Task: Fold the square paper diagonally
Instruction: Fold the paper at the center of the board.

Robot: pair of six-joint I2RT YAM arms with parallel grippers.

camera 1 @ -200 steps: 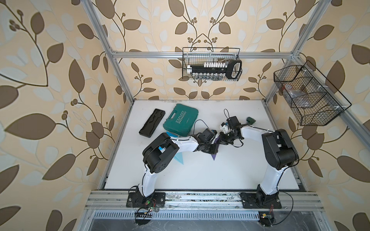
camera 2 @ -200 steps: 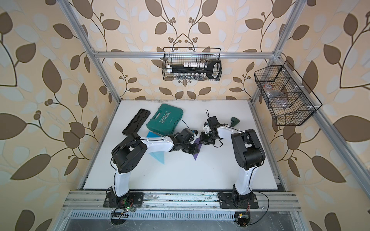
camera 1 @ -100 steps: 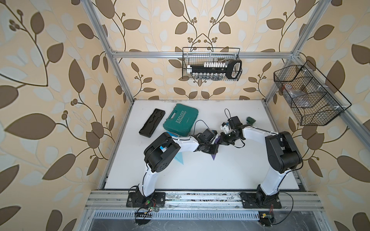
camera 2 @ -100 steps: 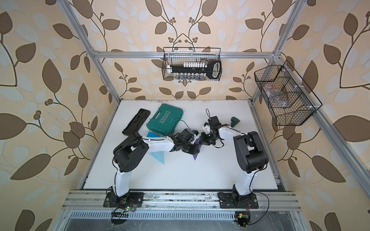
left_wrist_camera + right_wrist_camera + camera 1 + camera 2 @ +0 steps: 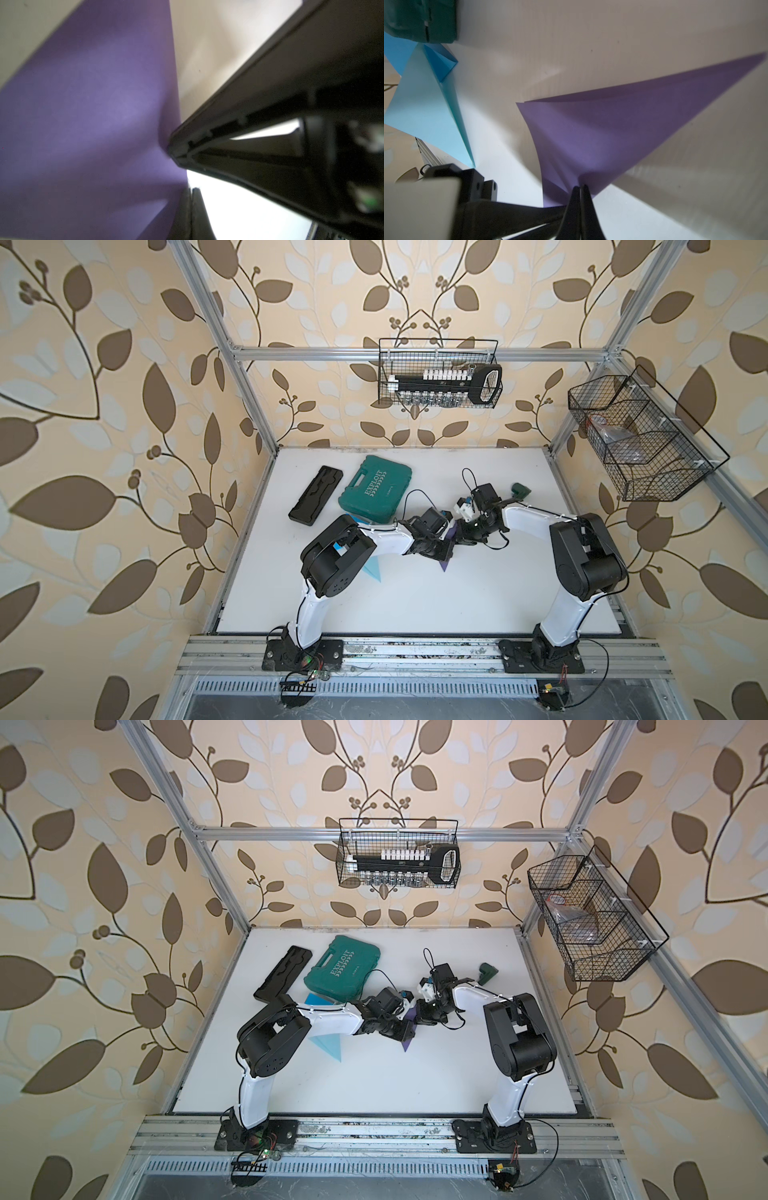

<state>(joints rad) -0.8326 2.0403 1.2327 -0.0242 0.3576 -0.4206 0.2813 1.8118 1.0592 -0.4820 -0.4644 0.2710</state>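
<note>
Purple paper [image 5: 612,128], folded into a triangle, lies on the white table [image 5: 478,597] near the green case [image 5: 376,491], on the case's side toward the right arm. The right gripper [image 5: 580,192] is clenched, its tips touching the paper's edge. The left gripper [image 5: 190,209] is clenched too, at the paper's edge.

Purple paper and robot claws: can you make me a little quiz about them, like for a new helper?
1. True or false: the purple paper is folded into a triangle.
2. The other folded paper, near the green case, is: A red, B blue, C yellow?
3. What is the shut right claw pinching?
Key: 1 true; 2 B; 3 the purple paper.
</note>
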